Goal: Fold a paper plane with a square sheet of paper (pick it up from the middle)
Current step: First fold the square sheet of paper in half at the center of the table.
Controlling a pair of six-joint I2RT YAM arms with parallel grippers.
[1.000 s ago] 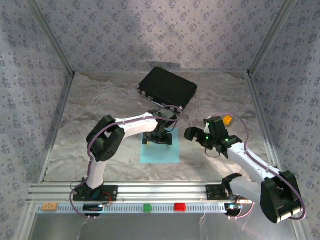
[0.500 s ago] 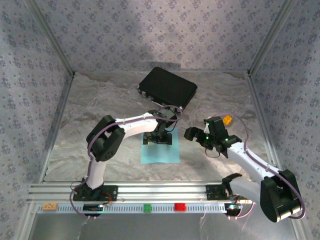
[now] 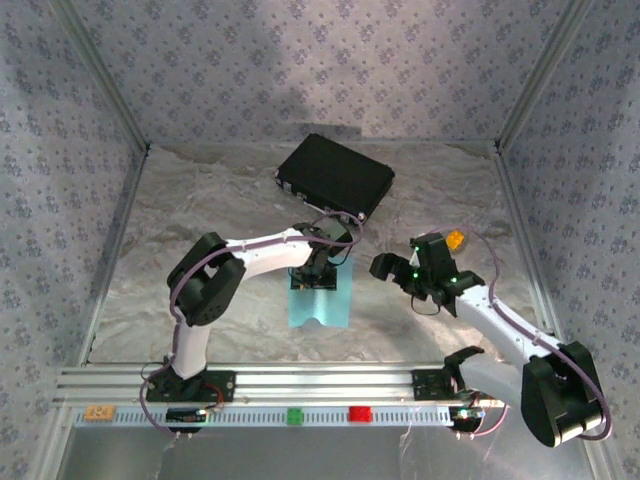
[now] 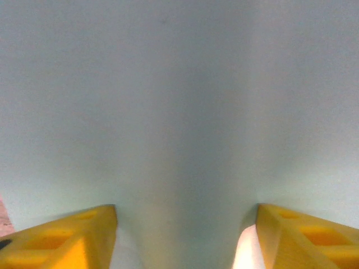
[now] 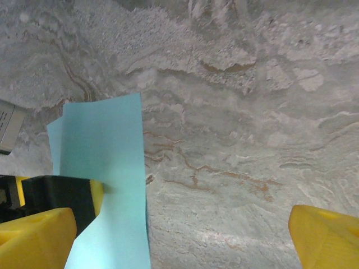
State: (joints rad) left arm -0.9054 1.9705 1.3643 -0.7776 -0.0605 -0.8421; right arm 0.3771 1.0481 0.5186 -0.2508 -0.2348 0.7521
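We take the black hard case (image 3: 335, 177), at the far side of the grey marbled table (image 3: 200, 200), as our mark. The square sheet of thin light blue paper (image 3: 320, 305) (image 4: 179, 112) (image 5: 106, 157) lies on the near side of that case, apart from it. It is not flat: its side edges are drawn in and its near edge is wavy. The left claw (image 3: 315, 278) (image 4: 186, 235) is down on the sheet, on the part toward the case. Its yellow fingers (image 4: 67, 241) stand partly apart with a soft hump of paper rising between them (we see no tight clamp, so we call the jaws parted and pressing on the sheet). The right claw (image 3: 383, 267) (image 5: 179, 246) hangs nearer than the case and to its right, beside the sheet's right edge and apart from it. Its jaws are spread wide with nothing between them. A small orange block (image 3: 455, 238) sits to the right of the case, close by the right arm.
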